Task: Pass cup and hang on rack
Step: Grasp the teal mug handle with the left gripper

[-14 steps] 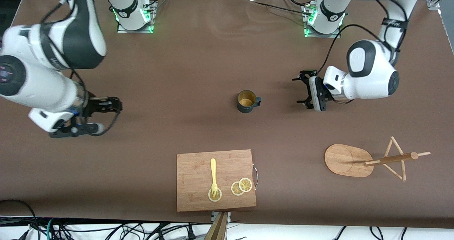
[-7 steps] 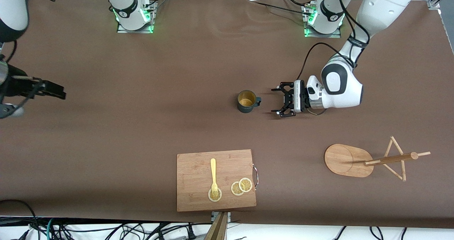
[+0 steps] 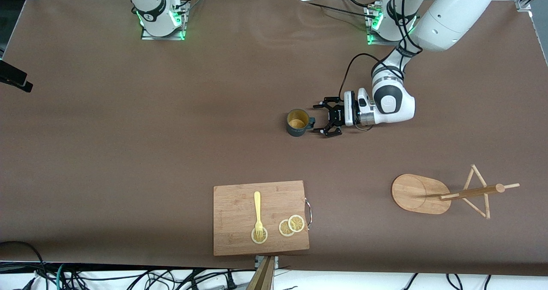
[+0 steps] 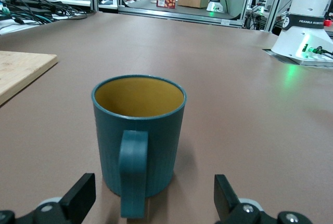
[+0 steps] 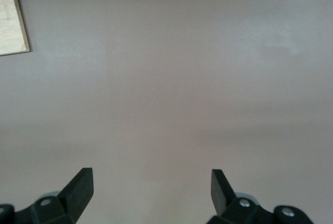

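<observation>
The brown table (image 3: pixel 214 88) takes up nearly everything I can see. The left arm (image 3: pixel 445 16) reaches down from its base and lies low, its left gripper (image 3: pixel 320 118) just beside the cup (image 3: pixel 297 122), on the side toward the left arm's end of the table. Its claw is spread wide, the fingers (image 4: pixel 78 198) flanking the cup's handle (image 4: pixel 133 172) without touching it.

The cutting board (image 3: pixel 260 217) sits nearer the front camera than the cup, carrying a yellow fork (image 3: pixel 257 210) and lemon slices (image 3: pixel 291 225).

The rack (image 3: pixel 445 194) is toward the left arm's end of the table, also nearer the camera than the cup and well apart from it.

The cup stands upright mid-table, handle pointing at the left gripper.

The right gripper (image 5: pixel 151 190) waits over bare table at the right arm's end, its claw spread too.
</observation>
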Robot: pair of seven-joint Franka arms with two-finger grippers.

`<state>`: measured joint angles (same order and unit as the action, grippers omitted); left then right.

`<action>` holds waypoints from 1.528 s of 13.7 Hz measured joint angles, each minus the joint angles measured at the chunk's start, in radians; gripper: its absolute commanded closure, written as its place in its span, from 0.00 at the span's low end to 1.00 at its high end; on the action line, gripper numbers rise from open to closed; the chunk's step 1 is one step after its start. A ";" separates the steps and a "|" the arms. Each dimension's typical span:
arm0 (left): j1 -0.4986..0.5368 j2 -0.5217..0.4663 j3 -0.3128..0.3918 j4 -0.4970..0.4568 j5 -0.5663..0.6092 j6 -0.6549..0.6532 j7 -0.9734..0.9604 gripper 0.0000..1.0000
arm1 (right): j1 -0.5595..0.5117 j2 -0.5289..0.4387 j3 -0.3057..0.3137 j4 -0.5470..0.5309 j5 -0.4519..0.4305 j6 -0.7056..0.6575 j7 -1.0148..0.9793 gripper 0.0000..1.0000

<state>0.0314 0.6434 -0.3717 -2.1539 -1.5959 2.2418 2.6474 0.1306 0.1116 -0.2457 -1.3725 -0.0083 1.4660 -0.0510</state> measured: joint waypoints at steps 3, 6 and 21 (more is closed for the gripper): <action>0.000 0.019 -0.001 0.007 -0.013 -0.003 0.032 1.00 | -0.080 -0.029 0.117 -0.049 -0.022 0.000 -0.002 0.00; 0.000 0.027 -0.002 0.021 -0.013 -0.028 0.032 1.00 | -0.112 -0.034 0.151 -0.065 -0.023 0.000 -0.019 0.00; 0.287 -0.076 0.006 0.020 0.246 -0.400 -0.585 1.00 | -0.110 -0.026 0.171 -0.068 -0.023 0.000 0.005 0.00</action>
<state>0.3187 0.5671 -0.3655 -2.1340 -1.3497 1.8414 2.0619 0.0209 0.0861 -0.0748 -1.4406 -0.0311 1.4662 -0.0459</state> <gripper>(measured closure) 0.797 0.000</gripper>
